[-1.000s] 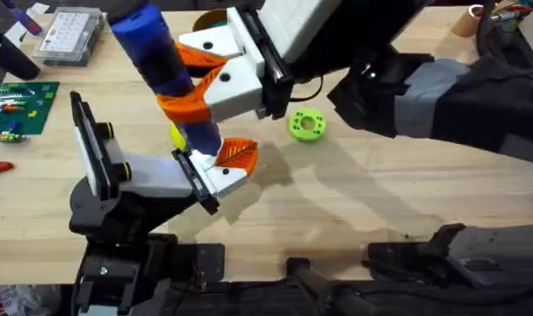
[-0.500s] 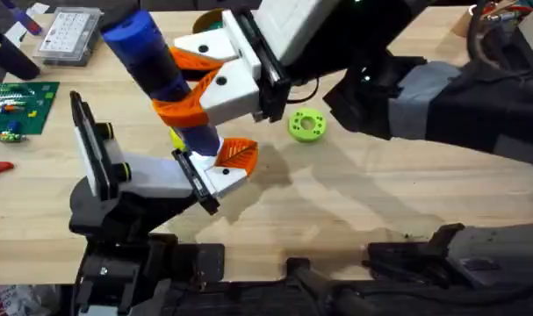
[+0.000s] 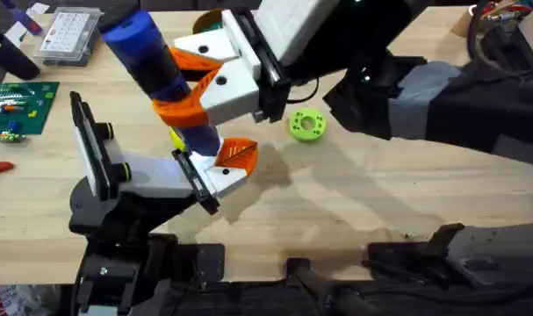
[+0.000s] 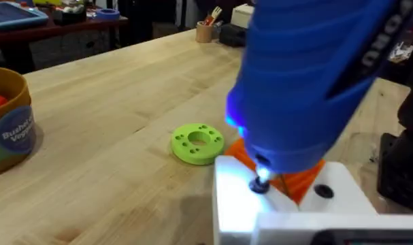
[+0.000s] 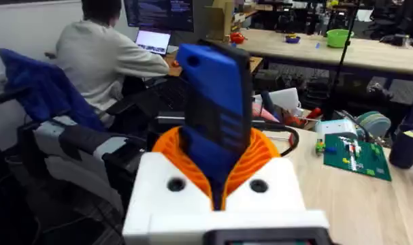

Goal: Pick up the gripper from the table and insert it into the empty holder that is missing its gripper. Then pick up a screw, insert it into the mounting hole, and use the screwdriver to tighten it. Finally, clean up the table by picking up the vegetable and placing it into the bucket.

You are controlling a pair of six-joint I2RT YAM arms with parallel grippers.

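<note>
1. Blue powered screwdriver [image 3: 156, 66], tilted, its narrow tip lowered onto the white base block of the gripper [image 3: 234, 158]; in the left wrist view a light glows at the driver's nose where the tip [image 4: 260, 184] meets the block.
2. Right gripper [image 3: 183, 83]: jaws closed on the screwdriver, the orange ribbed pads [image 5: 260, 153] pressed against either side of the blue body [image 5: 216, 116].
3. Gripper, orange and leaf-shaped, seated at the end of the holder [image 3: 156, 175], against the black cross rail [image 3: 198, 180].
4. Holder, a white wedge-shaped head on a black-jointed arm, held above the table [image 3: 354, 202] directly below the screwdriver.
5. Left gripper: its jaws are closed.
6. Green disc [image 3: 306, 124] with several holes, flat on the table just beyond the screwdriver tip, apart from it.
7. Bucket [image 4: 9, 119], yellow-orange rim and a pale label on its wall, well apart from the screwdriver, past the green disc; something red and green lies inside.
8. Green circuit board [image 3: 18, 107] and a clear parts box [image 3: 68, 35] on the table, well apart from the screwdriver on the left arm's side.
</note>
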